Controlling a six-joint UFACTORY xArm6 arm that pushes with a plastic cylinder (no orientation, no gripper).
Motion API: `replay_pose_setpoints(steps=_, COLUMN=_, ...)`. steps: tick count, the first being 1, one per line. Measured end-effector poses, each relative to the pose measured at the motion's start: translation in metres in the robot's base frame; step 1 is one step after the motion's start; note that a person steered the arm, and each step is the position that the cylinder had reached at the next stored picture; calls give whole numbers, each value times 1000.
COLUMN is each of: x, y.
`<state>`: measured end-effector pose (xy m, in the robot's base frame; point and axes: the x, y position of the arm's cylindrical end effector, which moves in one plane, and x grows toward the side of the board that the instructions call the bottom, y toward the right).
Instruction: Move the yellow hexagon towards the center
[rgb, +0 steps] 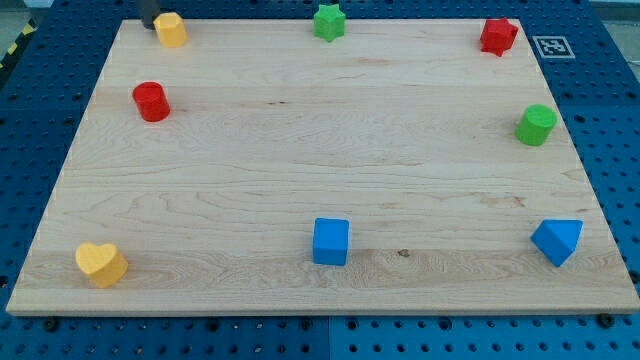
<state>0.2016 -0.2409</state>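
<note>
Contact is best made on the yellow hexagon (172, 29), judged light and slippery on the worktop (320, 160), where my tip (153, 26) sits at its left; no pincer is fitted.

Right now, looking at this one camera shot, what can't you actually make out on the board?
1. My tip: only a dark stub shows at the view's top, just left of the yellow hexagon; the top edge cuts off the rod above it.
2. Contact between tip and hexagon: they look adjacent, but touching cannot be settled.
3. Black-and-white marker off the board's top right: too small to read.
</note>
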Motion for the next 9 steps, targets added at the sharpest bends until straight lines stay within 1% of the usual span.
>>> replay_pose_setpoints(steps=2, x=45, y=15)
replay_pose_setpoints(steps=3, x=45, y=32)
replay_pose_setpoints(steps=4, x=33, y=28)
replay_pose_setpoints(steps=5, x=13, y=12)
replay_pose_setpoints(steps=6, x=13, y=27)
replay_pose_setpoints(steps=7, x=20, y=51)
replay_pose_setpoints(steps=9, x=61, y=94)
